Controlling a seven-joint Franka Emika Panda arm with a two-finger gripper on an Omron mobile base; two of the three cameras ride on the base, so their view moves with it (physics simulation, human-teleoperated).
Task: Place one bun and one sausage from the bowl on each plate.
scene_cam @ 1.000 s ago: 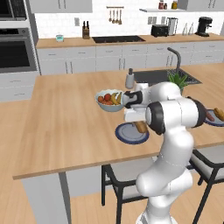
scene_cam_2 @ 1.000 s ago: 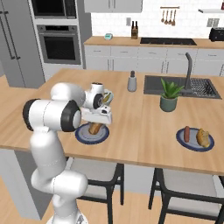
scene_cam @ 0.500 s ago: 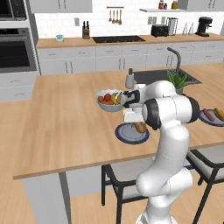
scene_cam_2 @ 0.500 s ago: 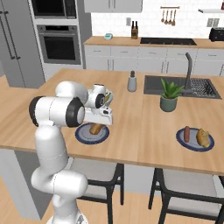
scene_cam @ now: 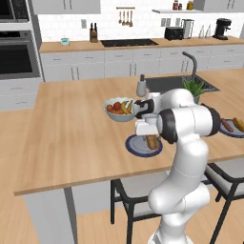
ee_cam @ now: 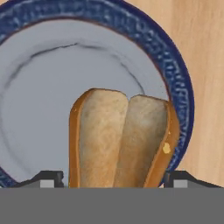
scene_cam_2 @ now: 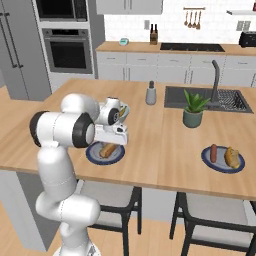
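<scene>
Left base view. Near plate (scene_cam: 135,147) on counter (scene_cam: 71,128), directly ahead of white arm; bun (scene_cam: 151,142) lying on it, under the hand. Far plate (scene_cam: 239,135) at right edge of the counter, carrying sausage (scene_cam: 227,125) and second bun (scene_cam: 238,124) side by side. Pale fruit bowl (scene_cam: 118,108) just behind the near plate, apart from it.

Right base view. Near plate (scene_cam_2: 94,155) below the hand, bun (scene_cam_2: 106,150) on its centre, no sausage beside it. Far plate (scene_cam_2: 221,164) well apart to the right, with sausage (scene_cam_2: 214,152) and second bun (scene_cam_2: 231,156). Potted plant (scene_cam_2: 193,107) between the two plates, further back.

Hand view. Bun (ee_cam: 122,140) flat on the grey centre of the near plate (ee_cam: 43,65), split top facing the camera, golden crust on both flanks. Fingertips (ee_cam: 50,178) either side of the bun at the lower edge; jaws spread wide and released, holding nothing, a sliver of plate visible between left tip and crust.

Handling, judged. Bun likely light, soft and springy, easily dented; best taken across its narrow width at mid-length, with gentle closure. Sausage, needed next for the near plate, probably firmer, smooth and prone to rolling; best gripped across its middle, jaws square to its length, and set down parallel to the bun so as not to roll off the rim.
</scene>
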